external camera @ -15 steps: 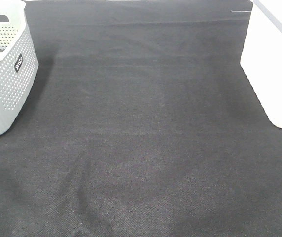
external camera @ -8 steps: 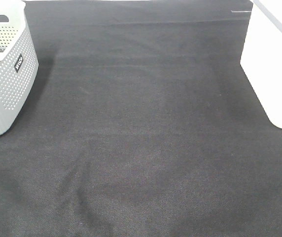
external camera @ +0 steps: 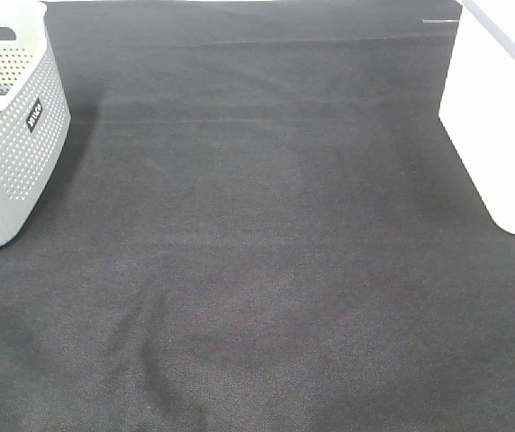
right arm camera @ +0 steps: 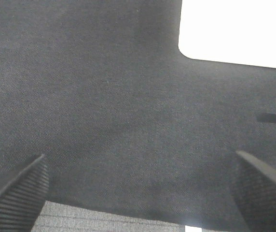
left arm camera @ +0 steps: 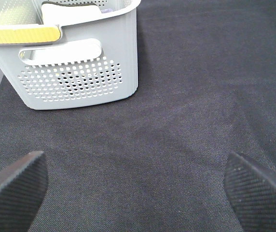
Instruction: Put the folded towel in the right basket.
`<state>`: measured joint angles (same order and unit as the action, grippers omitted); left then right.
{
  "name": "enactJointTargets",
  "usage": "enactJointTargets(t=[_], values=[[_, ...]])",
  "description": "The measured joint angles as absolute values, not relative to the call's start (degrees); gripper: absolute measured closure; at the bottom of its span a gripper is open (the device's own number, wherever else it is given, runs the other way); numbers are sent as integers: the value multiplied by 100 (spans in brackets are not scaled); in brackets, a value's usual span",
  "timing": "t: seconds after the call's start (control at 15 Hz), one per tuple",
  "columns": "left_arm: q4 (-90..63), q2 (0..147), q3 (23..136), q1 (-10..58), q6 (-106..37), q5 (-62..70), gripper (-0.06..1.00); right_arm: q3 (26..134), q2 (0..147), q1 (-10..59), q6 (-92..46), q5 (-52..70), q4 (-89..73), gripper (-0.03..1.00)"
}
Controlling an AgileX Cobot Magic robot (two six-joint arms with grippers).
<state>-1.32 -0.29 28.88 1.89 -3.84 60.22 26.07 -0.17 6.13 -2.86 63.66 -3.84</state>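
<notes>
Left wrist view first: the left gripper (left arm camera: 135, 193) has its two ribbed fingers (left arm camera: 15, 186) spread wide apart with nothing between them, just dark cloth (left arm camera: 176, 121) underneath. Straight ahead of it and a bit off to one side sits the grey basket (left arm camera: 80, 72) with the dotted holes and a handle slot, and poking out over its rim you can see something white with a yellow edge (left arm camera: 22, 33), maybe the folded towel, though I can't say for sure from this angle. Right wrist view is the same story, the right gripper (right arm camera: 140, 193) is spread open over bare cloth, empty, and beyond it there's the corner of the white basket (right arm camera: 234, 29), so blown out by the light that I can't make out anything inside. Up in the high camera neither arm shows at all, just the grey basket at the left edge and the white one at the right, well apart.
</notes>
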Motion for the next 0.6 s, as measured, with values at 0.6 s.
enactJointTargets(t=[0.6], values=[[-132,-29,2888,189,-384,6022,3,2607,-17,453,-286,6331,-441,-1]])
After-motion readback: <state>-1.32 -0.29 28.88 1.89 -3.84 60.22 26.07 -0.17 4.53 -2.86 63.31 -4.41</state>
